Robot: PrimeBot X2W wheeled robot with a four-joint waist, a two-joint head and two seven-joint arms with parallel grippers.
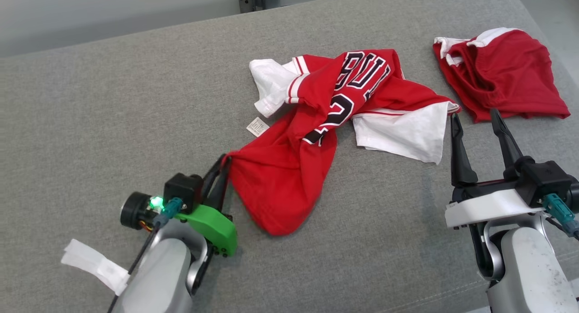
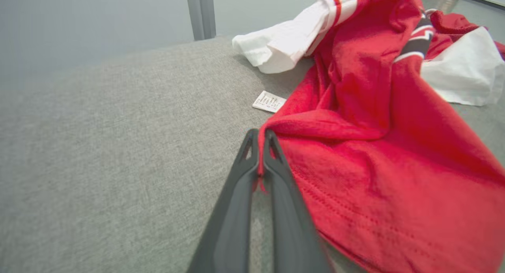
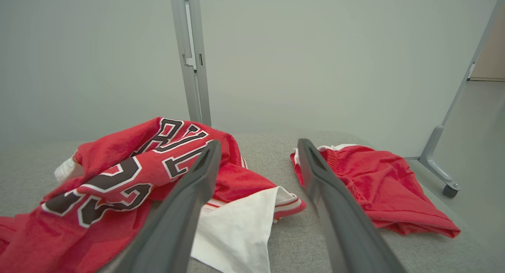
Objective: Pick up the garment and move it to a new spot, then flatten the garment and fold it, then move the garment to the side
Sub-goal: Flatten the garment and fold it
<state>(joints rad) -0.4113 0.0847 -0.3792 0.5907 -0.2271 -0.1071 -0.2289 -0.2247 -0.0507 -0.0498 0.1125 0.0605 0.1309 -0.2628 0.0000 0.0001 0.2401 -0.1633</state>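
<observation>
A crumpled red and white jersey, the garment [image 1: 334,118], lies in the middle of the grey cushioned surface [image 1: 113,91], with black lettering showing and a white care label [image 1: 258,126] at its left edge. My left gripper [image 1: 224,161] is shut on the garment's near-left red corner; in the left wrist view the two fingers pinch the fabric edge [image 2: 260,146]. My right gripper [image 1: 475,116] stands open just right of the garment's white sleeve [image 1: 407,134], nothing between its fingers. The garment [image 3: 130,174] lies left of the right gripper [image 3: 258,144] in the right wrist view.
A second red garment with white trim [image 1: 502,73] lies bunched at the far right. A pale wall and a grey metal post [image 3: 191,56] stand behind the surface. A wheeled frame leg [image 3: 442,174] stands on the floor to the right.
</observation>
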